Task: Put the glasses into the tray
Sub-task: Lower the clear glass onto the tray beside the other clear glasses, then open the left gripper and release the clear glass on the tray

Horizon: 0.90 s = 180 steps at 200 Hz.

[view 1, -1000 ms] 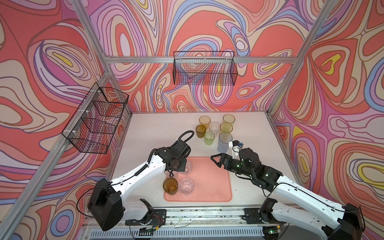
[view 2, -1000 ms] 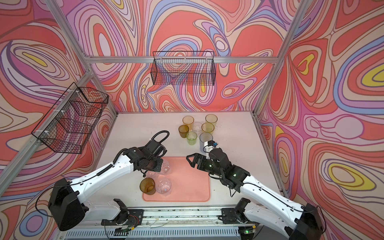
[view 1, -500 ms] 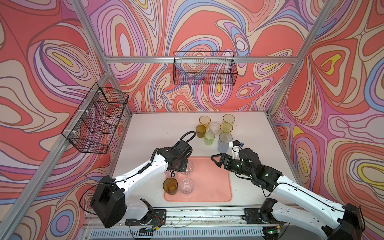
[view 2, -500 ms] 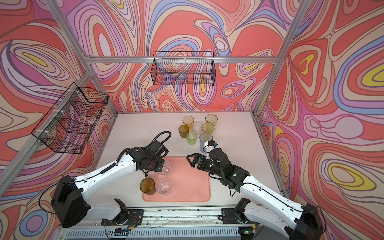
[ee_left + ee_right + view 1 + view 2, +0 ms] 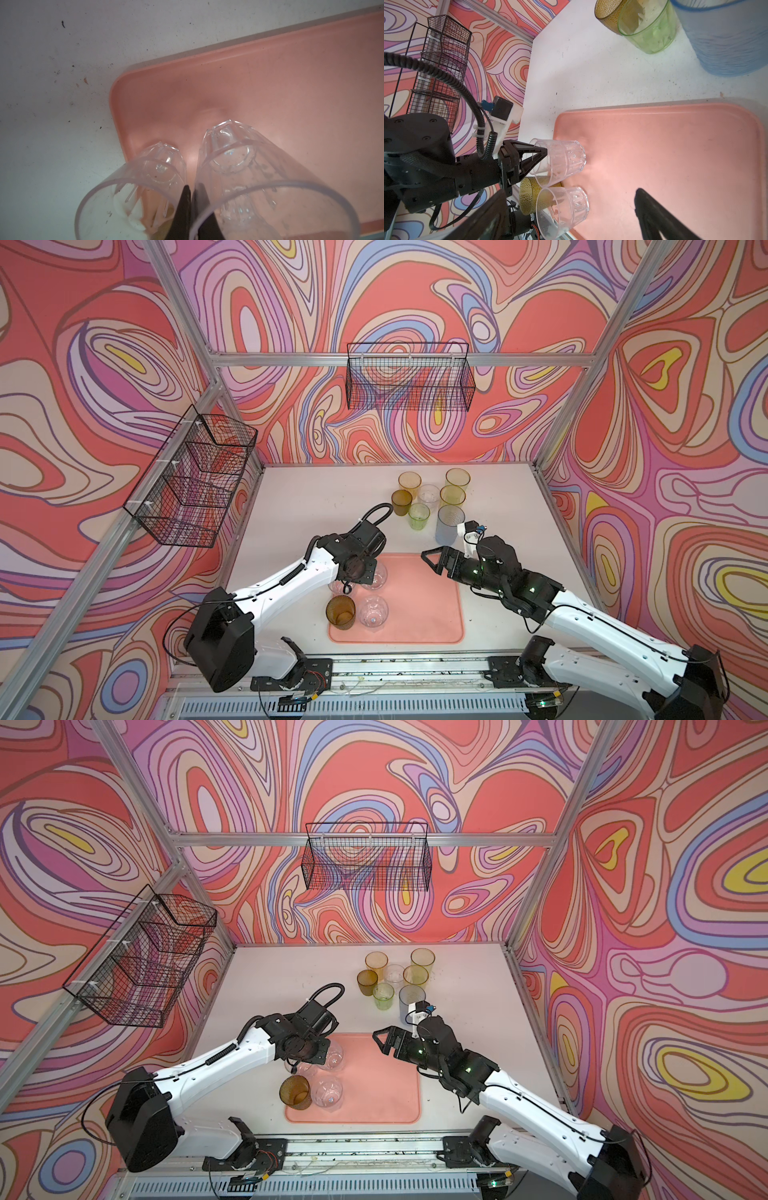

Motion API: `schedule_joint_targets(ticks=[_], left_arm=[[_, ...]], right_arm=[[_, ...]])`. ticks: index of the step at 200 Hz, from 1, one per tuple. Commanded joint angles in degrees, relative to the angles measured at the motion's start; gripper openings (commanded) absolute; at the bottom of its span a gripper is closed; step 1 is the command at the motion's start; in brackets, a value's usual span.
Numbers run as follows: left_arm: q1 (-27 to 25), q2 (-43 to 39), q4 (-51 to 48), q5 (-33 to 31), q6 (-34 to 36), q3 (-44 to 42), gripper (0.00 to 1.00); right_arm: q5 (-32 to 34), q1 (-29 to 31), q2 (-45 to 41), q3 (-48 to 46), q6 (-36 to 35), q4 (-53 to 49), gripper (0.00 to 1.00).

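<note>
White speckled tabletop (image 5: 311,497) sits inside walls of swirling red, pink and lilac. Four of the glasses (image 5: 374,611) stand in the near left part of the salmon-pink tray (image 5: 415,605), all upright, long axes vertical and mouths up. They are a brown-amber tumbler (image 5: 340,612) by the near left corner and three clear tumblers (image 5: 377,574), one partly hidden under the left arm.

The left gripper (image 5: 191,189) has its jaws pressed together, tips down between the rims of two clear tumblers. Whether it pinches a wall cannot be told.

Seven more glasses stand upright on the table just beyond the tray's far edge, the tall pale blue tumbler (image 5: 450,524) and the green tumbler (image 5: 418,516) nearest it.

The right gripper (image 5: 430,563) hovers over the tray's far right part, jaws spread wide and empty.

Two black wire baskets (image 5: 409,377) hang on the walls.
</note>
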Motion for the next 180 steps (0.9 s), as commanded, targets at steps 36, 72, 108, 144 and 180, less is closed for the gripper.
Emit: schedule_joint_targets(ticks=[36,72,108,144,180], left_arm=[[-0.6,1.5,-0.8,-0.1,0.4,1.4,0.00],[-0.6,2.9,-1.1,0.5,1.1,2.8,0.00],[-0.7,3.2,-1.2,0.4,1.2,3.3,0.00],[-0.8,3.4,-1.4,0.0,1.4,3.2,0.03],[-0.8,3.9,-1.6,-0.4,1.3,3.2,0.11]], right_arm=[[1.0,-0.4,-0.1,-0.9,0.1,-1.0,0.98],[1.4,-0.3,-0.1,-0.8,0.0,-1.4,0.98],[1.6,-0.3,0.0,-0.6,-0.2,-1.9,0.98],[1.9,-0.3,0.2,-0.4,-0.4,-2.1,0.98],[1.8,-0.3,1.3,-0.1,-0.6,-2.2,0.98]])
